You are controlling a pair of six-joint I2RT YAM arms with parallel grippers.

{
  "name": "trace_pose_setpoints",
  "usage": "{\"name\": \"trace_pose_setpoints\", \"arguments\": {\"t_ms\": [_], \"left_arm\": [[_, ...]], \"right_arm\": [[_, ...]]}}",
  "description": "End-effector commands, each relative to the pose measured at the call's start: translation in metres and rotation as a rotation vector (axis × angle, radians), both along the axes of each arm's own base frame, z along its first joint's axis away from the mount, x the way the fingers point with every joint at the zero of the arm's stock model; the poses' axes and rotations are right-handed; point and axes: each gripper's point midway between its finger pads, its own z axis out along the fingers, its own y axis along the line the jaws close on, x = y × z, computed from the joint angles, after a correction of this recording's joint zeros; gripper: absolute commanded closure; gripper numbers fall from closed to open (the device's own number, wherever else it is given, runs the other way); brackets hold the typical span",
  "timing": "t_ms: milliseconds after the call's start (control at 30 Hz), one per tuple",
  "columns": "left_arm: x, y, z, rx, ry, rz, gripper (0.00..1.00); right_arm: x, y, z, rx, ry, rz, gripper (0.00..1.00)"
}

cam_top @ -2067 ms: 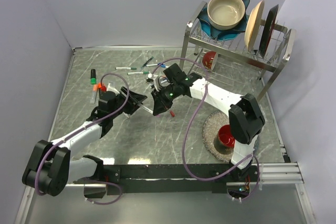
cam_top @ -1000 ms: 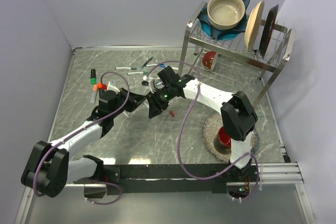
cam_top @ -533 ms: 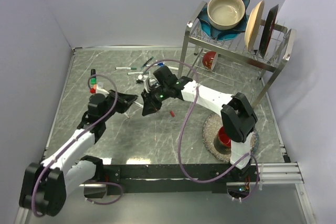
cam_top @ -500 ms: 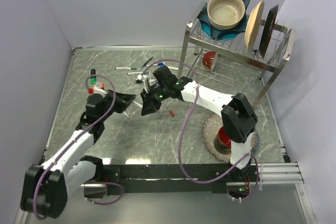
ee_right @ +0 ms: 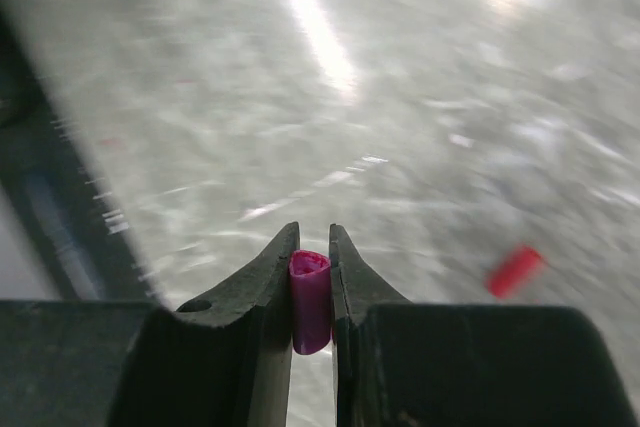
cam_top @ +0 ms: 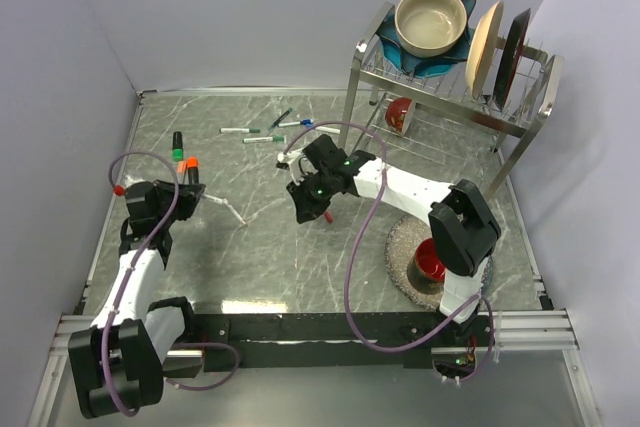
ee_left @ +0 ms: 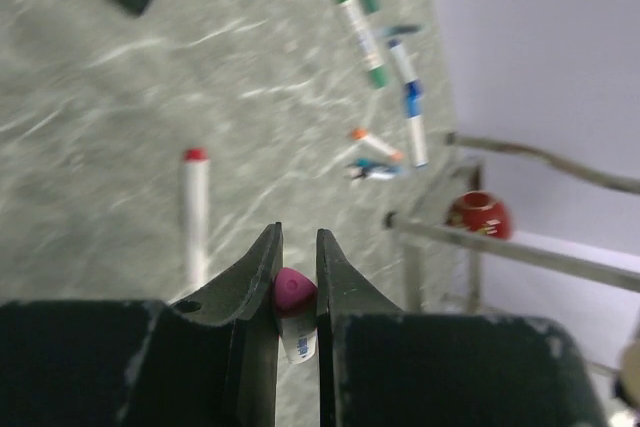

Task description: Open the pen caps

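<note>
right hand [ee_right: 312, 237]: we record it pinching a short magenta plastic pen cap [ee_right: 311, 299] between two black fingers. the cap's hollow mouth faces the wrist camera and it is held clear above the grey marbled surface [cam_top: 260, 257].

left hand [ee_left: 297, 237]: we record it pinching a thin white marker barrel with a pink tip [ee_left: 293, 292]. the pink end is bare and sits between the fingers. the top view puts this hand near the left edge of the surface and the right hand near the middle, well apart.

small red plastic pen cap [ee_right: 517, 269]: loose on the surface, near the right hand.

white marker with a red end [ee_left: 195, 212]: flat on the surface ahead of the left hand.

loose group of white markers toward the far edge: we count two green caps [ee_left: 378, 75] and a blue cap [ee_left: 410, 102], all seated on their barrels, and a short orange-ended marker [ee_left: 372, 140] close by.

cluster of markers with black, green and orange ends [cam_top: 180, 152]: just beside the left hand. we cannot tell whether they stand or lie.

steel wire dish rack [cam_top: 450, 97]: far right corner. it carries a beige ceramic bowl [cam_top: 432, 17] on top and plates set on edge.

glossy red bowl [cam_top: 432, 265]: on a round mat near the right arm's base.
</note>
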Motion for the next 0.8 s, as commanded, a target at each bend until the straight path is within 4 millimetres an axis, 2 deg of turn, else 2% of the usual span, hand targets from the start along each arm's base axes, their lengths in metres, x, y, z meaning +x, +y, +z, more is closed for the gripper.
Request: {"name": "trace_pose_setpoints", "arguments": {"t_ms": [0,67,167,400,533,767], "left_arm": [[-0.019,0.0,-0.03,0.1,0.131,-0.061,0.99],[-0.022,0.004,-0.041,0.125,0.167,-0.058,0.99],[-0.02,0.009,-0.051,0.155,0.219,-0.062,0.99],[-0.014,0.009,-0.088,0.16,0.342,-0.121,0.99],[-0.009,0.01,-0.094,0.167,0.361,-0.134,0.99],[-0.006,0.01,-0.101,0.163,0.381,-0.143,0.96]], "right_arm": [[0.041,-0.03,-0.017,-0.167,-0.172,-0.184,1.0],[0.051,-0.041,-0.022,-0.221,-0.222,-0.219,1.0],[0.056,-0.053,-0.03,-0.266,-0.259,-0.238,0.99],[0.055,-0.073,-0.054,-0.332,-0.244,-0.257,0.95],[0.061,-0.081,-0.059,-0.335,-0.214,-0.278,0.94],[0.062,-0.079,-0.065,-0.309,-0.151,-0.275,0.9]]}}
